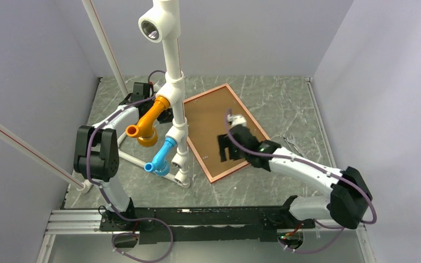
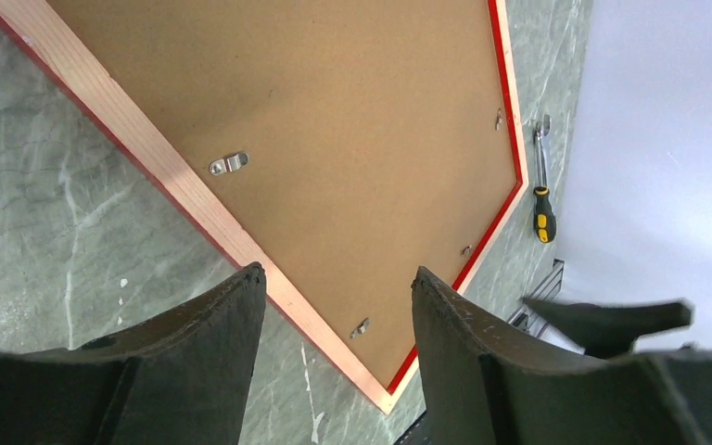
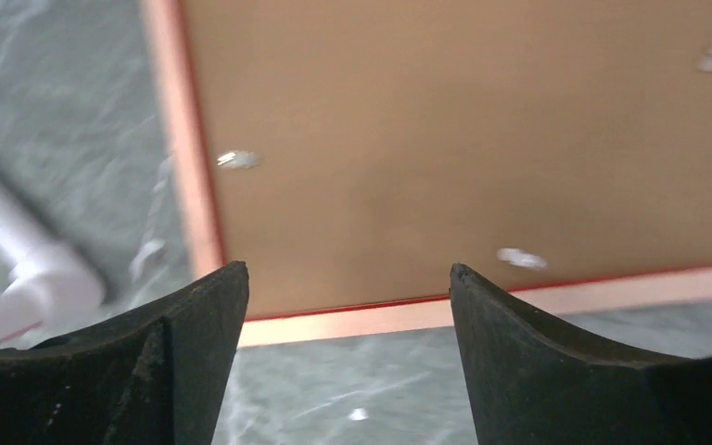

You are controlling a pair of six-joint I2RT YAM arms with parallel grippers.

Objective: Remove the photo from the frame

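The red frame (image 1: pixel 199 141) lies face down in the middle of the table, its brown backing board (image 1: pixel 211 120) up. The photo is hidden beneath the board. My right gripper (image 1: pixel 227 149) hovers open and empty over the frame's near part; in the right wrist view its jaws (image 3: pixel 348 269) straddle the frame's rim (image 3: pixel 380 320). My left gripper (image 1: pixel 164 115), partly hidden behind the pipe stand, is open and empty (image 2: pixel 338 273) above the frame's wooden rim (image 2: pixel 195 185). Small metal tabs (image 2: pixel 360 326) and a hanger (image 2: pixel 229 164) sit on the board (image 2: pixel 352 139).
A white pipe stand (image 1: pixel 172 66) with an orange elbow (image 1: pixel 148 123) and a blue elbow (image 1: pixel 163 156) rises just left of the frame. A screwdriver (image 2: pixel 542 213) and a wrench (image 2: pixel 540 130) lie on the marble table (image 1: pixel 285 104) right of the frame. Walls enclose three sides.
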